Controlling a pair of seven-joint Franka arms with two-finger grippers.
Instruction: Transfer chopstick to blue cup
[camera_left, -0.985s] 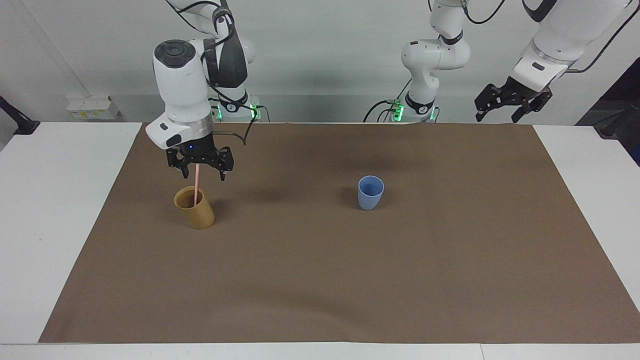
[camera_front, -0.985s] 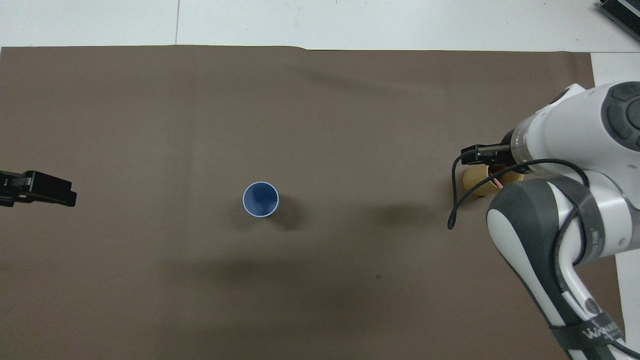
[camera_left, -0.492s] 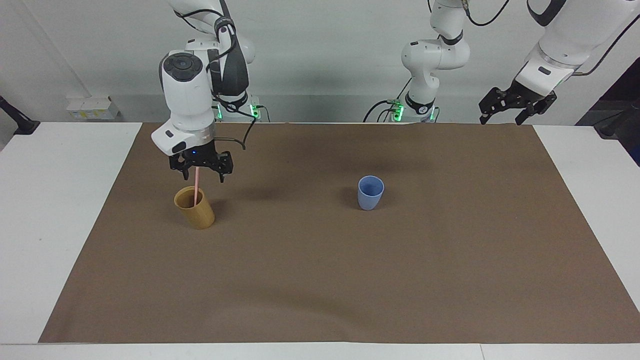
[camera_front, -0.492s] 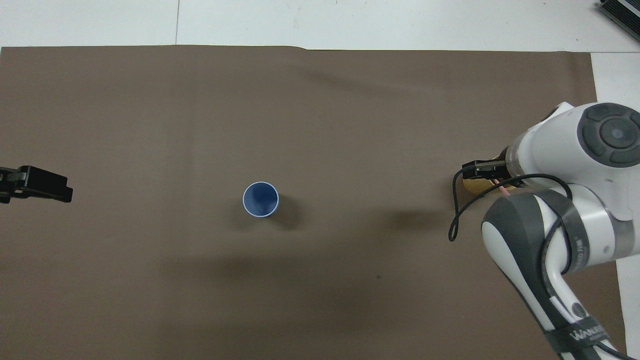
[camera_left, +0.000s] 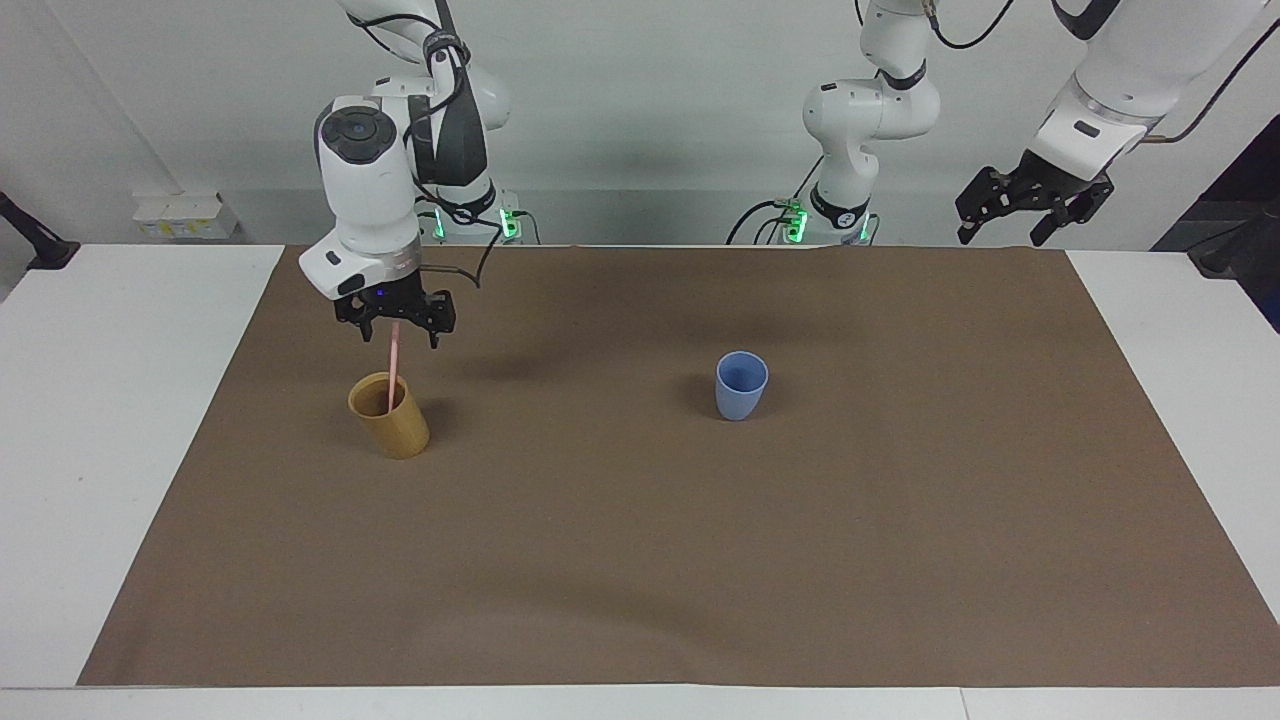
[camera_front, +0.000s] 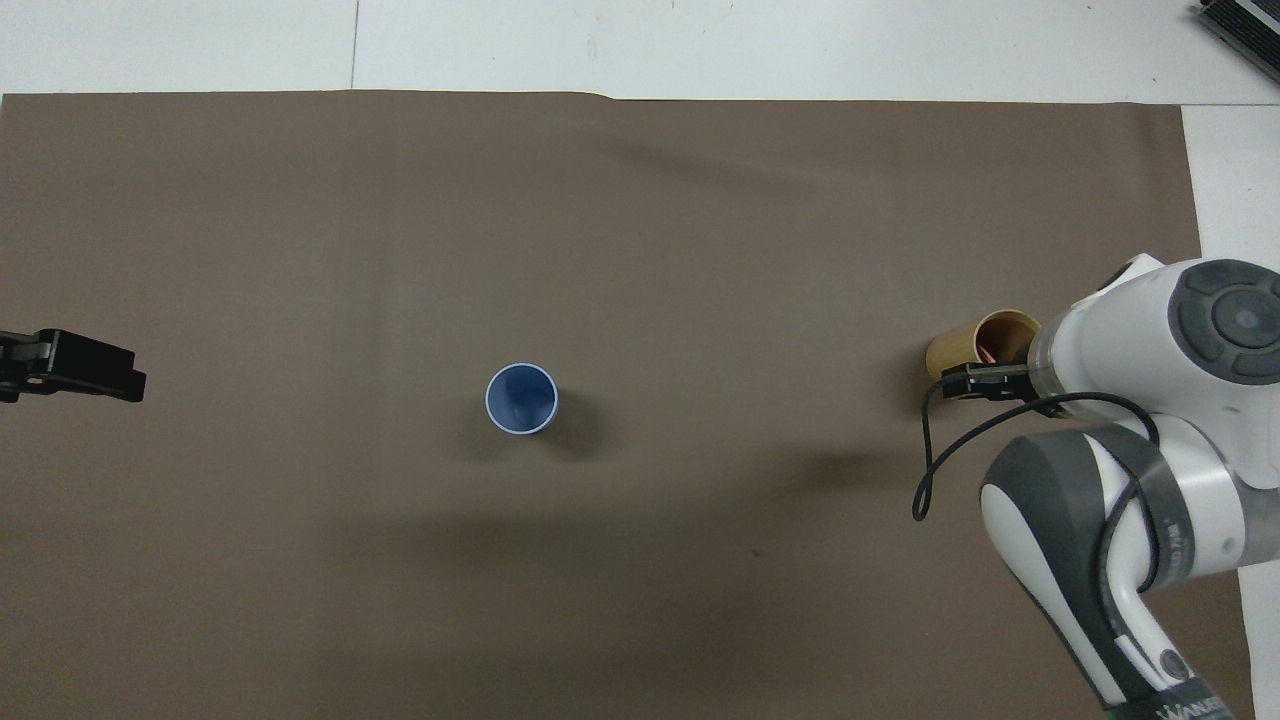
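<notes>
The pale pink chopstick (camera_left: 392, 370) stands tilted in a tan cup (camera_left: 390, 418), its top rising well above the rim. My right gripper (camera_left: 398, 338) hangs over that cup, open, with one finger on each side of the chopstick's top and a gap to both. From overhead the right wrist hides most of the stick, and only a pink sliver shows inside the tan cup (camera_front: 968, 345). The blue cup (camera_left: 741, 386) (camera_front: 521, 399) stands upright and empty near the mat's middle. My left gripper (camera_left: 1028, 208) (camera_front: 75, 364) waits open in the air over the left arm's end of the table.
A brown mat (camera_left: 640, 560) covers most of the white table (camera_left: 110, 400). A black cable (camera_front: 925, 470) loops down from the right wrist beside the tan cup. The two cups stand well apart.
My right gripper has come down and drawn back toward the robots, so the tan cup shows more from overhead. The chopstick still stands in that cup. The left gripper has lifted slightly.
</notes>
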